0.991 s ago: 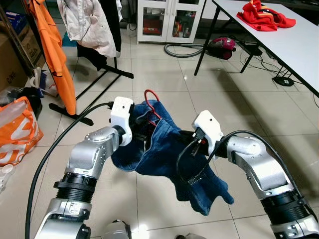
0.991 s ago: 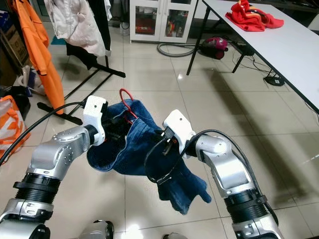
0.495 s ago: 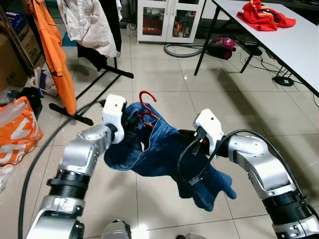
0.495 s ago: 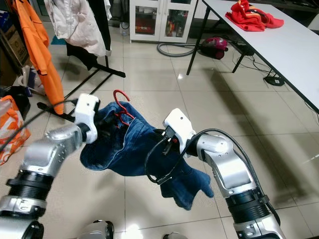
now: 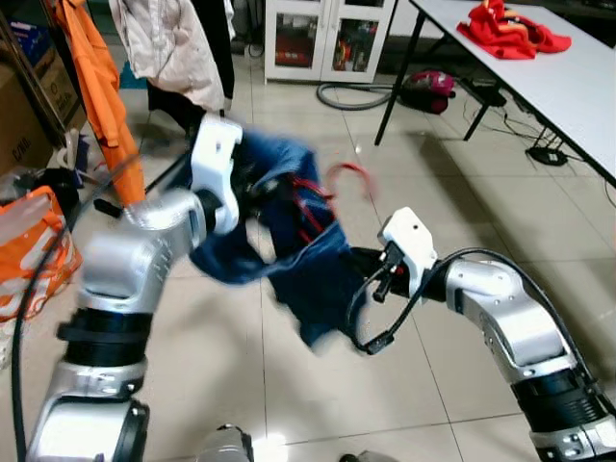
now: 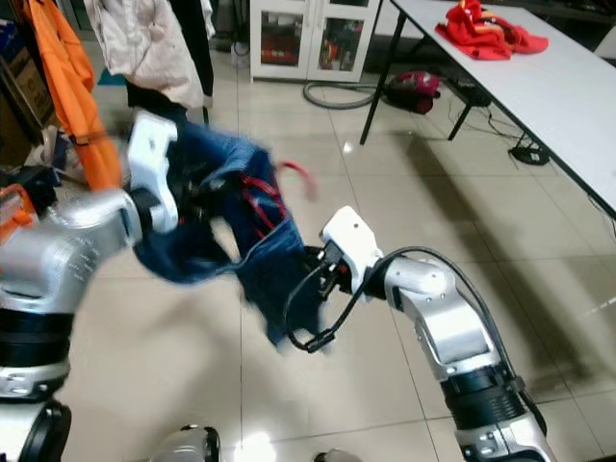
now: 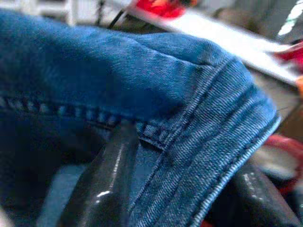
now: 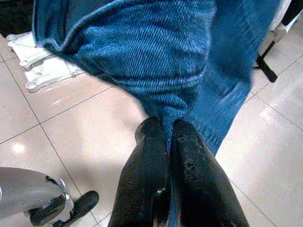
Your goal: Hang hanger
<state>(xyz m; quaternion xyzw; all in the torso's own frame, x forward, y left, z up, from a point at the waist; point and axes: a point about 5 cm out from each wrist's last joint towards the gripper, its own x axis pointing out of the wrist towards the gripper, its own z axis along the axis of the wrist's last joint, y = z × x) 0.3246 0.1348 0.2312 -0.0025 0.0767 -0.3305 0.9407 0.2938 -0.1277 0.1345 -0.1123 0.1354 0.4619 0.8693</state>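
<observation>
The left gripper (image 7: 175, 189) is wide open around the thick stitched waistband of the jeans (image 5: 289, 231), one glossy black finger (image 7: 102, 184) on each side of the seam. It sits in the upper left centre of the head views, blurred by motion. The right gripper (image 8: 163, 137) has its two long fingers pressed nearly together, pinching a fold of ribbed denim over the pale shiny floor tiles (image 8: 71, 127). The red hanger (image 5: 348, 175), a thin curved hook, sticks out of the jeans near the middle of the frame.

Compared with half a second earlier, the left arm has swung up and the jeans have risen with it, now hanging as a narrower bundle. The hook has shifted to the right. An orange garment (image 5: 96, 87) hangs on the rack (image 5: 207, 130) at upper left, and red cloth (image 5: 505, 27) lies on the white table (image 5: 577, 87) at upper right.
</observation>
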